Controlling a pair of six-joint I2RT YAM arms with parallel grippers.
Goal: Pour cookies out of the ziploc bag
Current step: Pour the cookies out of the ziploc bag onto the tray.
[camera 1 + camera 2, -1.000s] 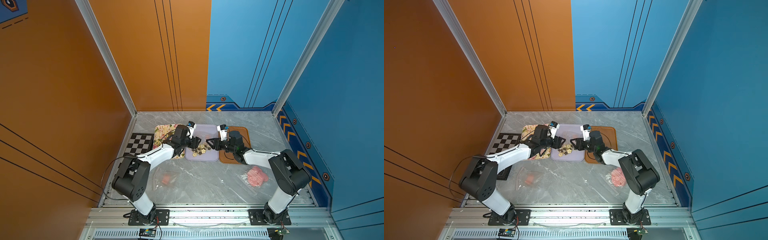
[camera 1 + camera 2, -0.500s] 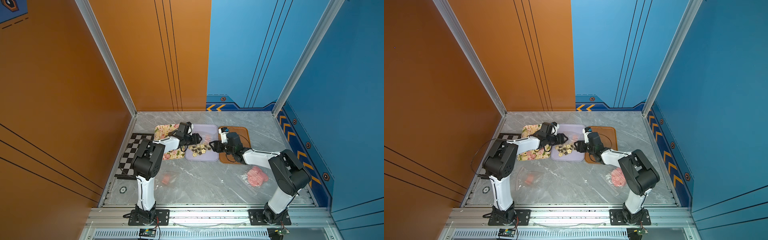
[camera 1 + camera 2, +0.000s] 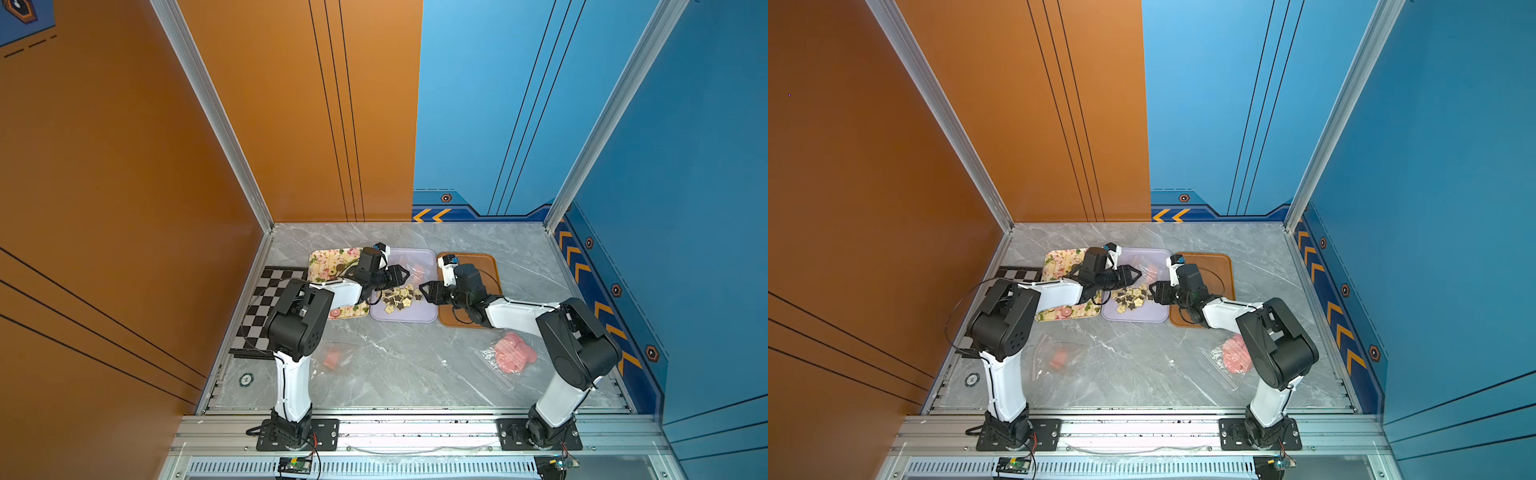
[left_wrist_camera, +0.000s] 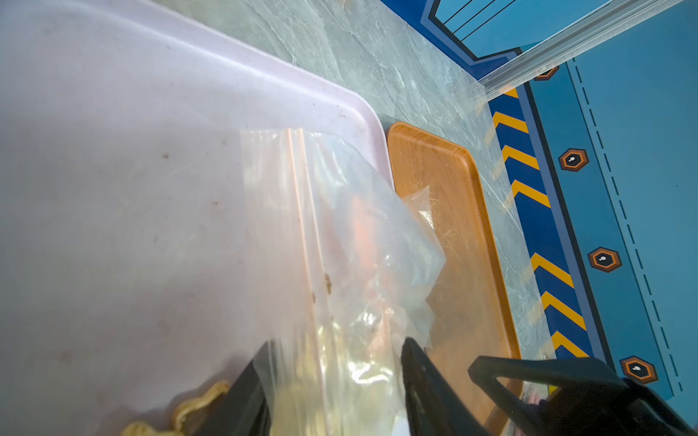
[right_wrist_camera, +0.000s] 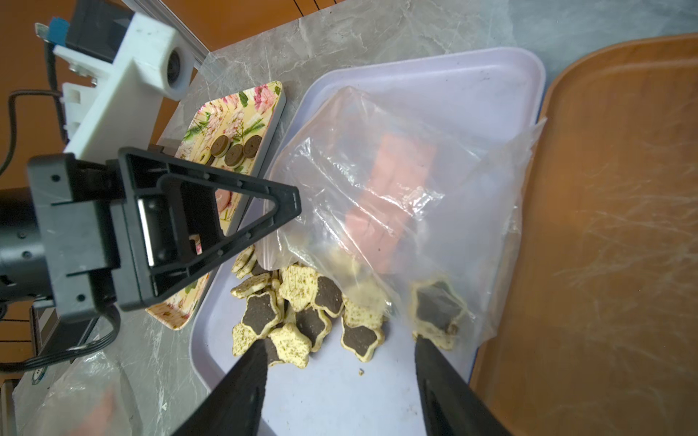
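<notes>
Standing by the marble table (image 3: 407, 374), I saw the ziploc bag (image 5: 400, 177) lying crumpled on the lilac tray (image 5: 472, 71), with one corner flopped over onto the wooden tray (image 5: 612, 234) just beside it. The star-shaped cookies (image 5: 298, 309), cream and dark, sat heaped on the lilac tray at the bag's near edge, and a couple of them lay under the plastic there. An orange-pink patch showed through the bag, though I could not make out what it was. The left gripper (image 4: 338, 341) was at the bag's side, its jaws parted with plastic bunched between them; whether they squeezed it I could not tell. The right gripper (image 5: 340, 341) hung low over the heap from the other side, its jaws spread wide and holding nothing. On the floral tray (image 5: 260, 98) next along lay brown round cookies (image 5: 234, 153). A second bag (image 3: 488, 359) of pink discs (image 3: 513, 353) lay on the table near the right arm's base.
</notes>
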